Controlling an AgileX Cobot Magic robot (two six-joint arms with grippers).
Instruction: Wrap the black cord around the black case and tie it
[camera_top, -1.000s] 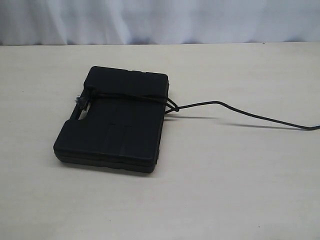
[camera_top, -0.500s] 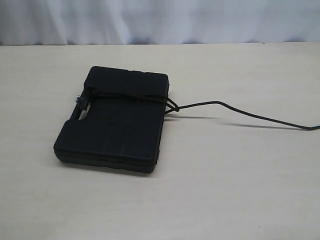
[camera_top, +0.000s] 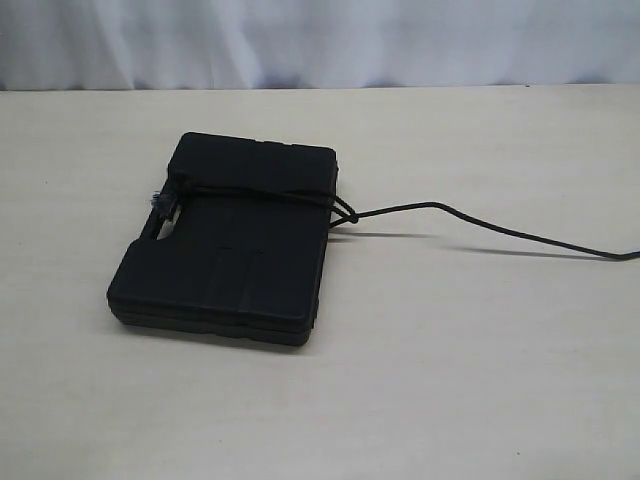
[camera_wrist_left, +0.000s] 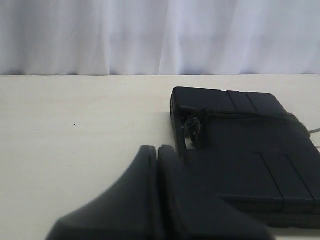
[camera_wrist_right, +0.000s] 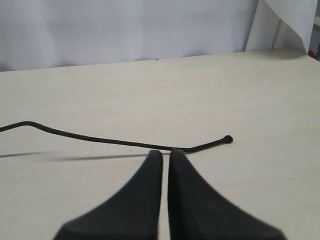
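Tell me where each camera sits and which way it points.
Exterior: off the arms, looking down across the table at the case with the cord trailing right; no robot part shows.
Left wrist: on the left arm, facing the case past the shut left tool.
Right wrist: on the right arm, facing the cord's loose end past the shut right tool.
Shared: all three show the cord; exterior and left wrist also the case.
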